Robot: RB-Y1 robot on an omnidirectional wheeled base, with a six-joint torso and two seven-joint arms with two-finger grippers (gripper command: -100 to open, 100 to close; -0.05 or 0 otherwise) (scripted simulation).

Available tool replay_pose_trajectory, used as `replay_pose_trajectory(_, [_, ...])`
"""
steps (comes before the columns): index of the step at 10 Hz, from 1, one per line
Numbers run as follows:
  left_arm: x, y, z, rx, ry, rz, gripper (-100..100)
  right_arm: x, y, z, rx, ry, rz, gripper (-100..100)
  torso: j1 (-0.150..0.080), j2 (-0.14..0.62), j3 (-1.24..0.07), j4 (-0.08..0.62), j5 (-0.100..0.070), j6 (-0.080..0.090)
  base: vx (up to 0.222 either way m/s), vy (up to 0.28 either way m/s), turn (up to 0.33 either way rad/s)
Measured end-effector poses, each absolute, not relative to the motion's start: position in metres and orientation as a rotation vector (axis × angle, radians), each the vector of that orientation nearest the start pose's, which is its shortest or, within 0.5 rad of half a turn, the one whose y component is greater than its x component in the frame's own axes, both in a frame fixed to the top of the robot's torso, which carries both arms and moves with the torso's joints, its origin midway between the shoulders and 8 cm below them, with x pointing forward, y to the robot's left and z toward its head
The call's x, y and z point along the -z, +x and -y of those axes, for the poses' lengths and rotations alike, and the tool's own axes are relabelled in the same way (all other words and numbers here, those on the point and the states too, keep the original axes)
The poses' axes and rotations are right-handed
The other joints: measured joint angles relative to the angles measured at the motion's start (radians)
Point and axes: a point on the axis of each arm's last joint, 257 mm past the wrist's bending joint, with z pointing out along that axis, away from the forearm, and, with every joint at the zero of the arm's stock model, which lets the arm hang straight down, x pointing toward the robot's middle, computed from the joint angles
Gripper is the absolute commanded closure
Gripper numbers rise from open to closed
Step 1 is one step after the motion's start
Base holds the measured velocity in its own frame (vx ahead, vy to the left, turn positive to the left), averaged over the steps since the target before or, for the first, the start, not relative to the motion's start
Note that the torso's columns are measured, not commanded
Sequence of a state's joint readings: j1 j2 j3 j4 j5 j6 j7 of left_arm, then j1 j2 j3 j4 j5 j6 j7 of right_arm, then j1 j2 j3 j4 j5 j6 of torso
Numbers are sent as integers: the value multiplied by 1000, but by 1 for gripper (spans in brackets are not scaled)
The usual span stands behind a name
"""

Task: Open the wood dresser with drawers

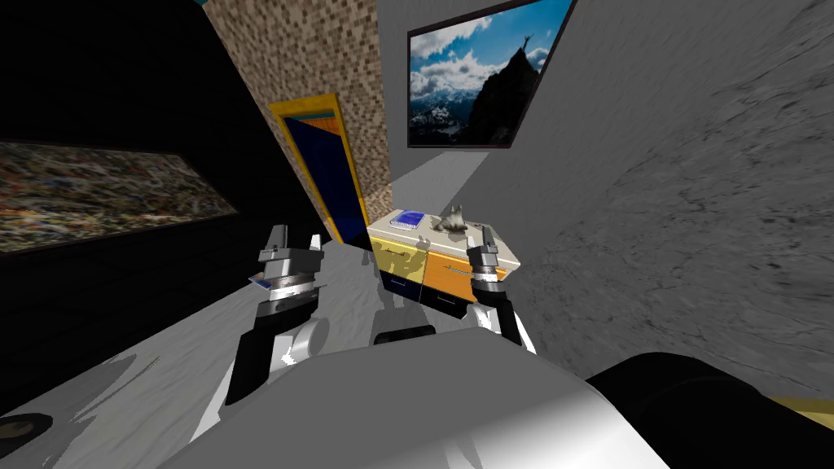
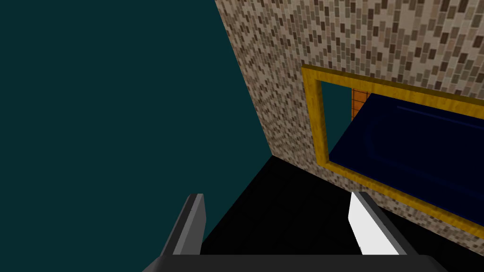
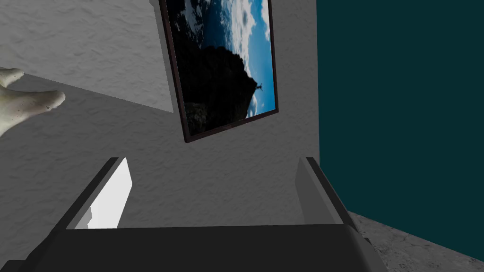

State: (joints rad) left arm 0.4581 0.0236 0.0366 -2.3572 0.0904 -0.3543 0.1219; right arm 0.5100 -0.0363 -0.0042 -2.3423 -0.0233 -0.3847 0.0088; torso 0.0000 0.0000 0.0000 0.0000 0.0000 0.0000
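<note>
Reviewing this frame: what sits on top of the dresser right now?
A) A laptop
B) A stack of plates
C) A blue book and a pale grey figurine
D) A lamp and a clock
C: the head view shows a blue book and a pale grey figurine side by side on the white top of the dresser.

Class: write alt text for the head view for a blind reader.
A dresser with yellow and orange fronts stands ahead against a grey wall, a blue book on top. The left gripper and right gripper, both open, hover in front.
</note>
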Motion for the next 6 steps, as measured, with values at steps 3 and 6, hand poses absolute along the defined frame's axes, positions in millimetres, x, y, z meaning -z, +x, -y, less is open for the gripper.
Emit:
replay_pose_trajectory(3, [-46, 352, -293, 1451, -761, -562, 0, -27, 350, 281, -1289, 692, -672, 0, 0, 175, -351, 176, 0, 0, 0, 0, 0])
replay_pose_trajectory(6, [-46, 352, -293, 1451, -761, -562, 0, -27, 350, 281, -1289, 692, -672, 0, 0, 396, -792, 396, 0, 0, 0, 0, 0])
